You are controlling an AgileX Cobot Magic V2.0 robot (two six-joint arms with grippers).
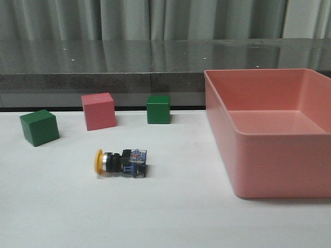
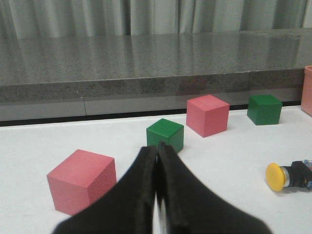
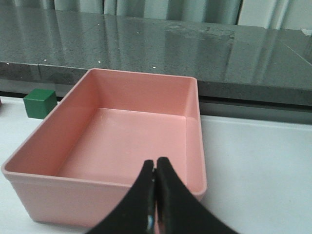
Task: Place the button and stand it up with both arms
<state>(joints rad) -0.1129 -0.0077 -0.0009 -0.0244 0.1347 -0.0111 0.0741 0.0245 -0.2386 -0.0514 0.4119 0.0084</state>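
The button (image 1: 120, 163) lies on its side on the white table, yellow cap to the left, clear-blue base to the right. It also shows at the edge of the left wrist view (image 2: 287, 175). Neither arm appears in the front view. My left gripper (image 2: 157, 148) is shut and empty, above the table short of a green cube (image 2: 165, 134), well apart from the button. My right gripper (image 3: 155, 163) is shut and empty, over the near wall of the pink bin (image 3: 58, 192).
A large pink bin (image 1: 258, 170) stands at the right. In the front view a green cube (image 1: 39, 127), a pink cube (image 1: 98, 110) and another green cube (image 1: 158, 109) sit behind the button. A nearer pink cube (image 2: 82, 180) shows in the left wrist view. A dark stone ledge (image 1: 103, 62) runs behind the table.
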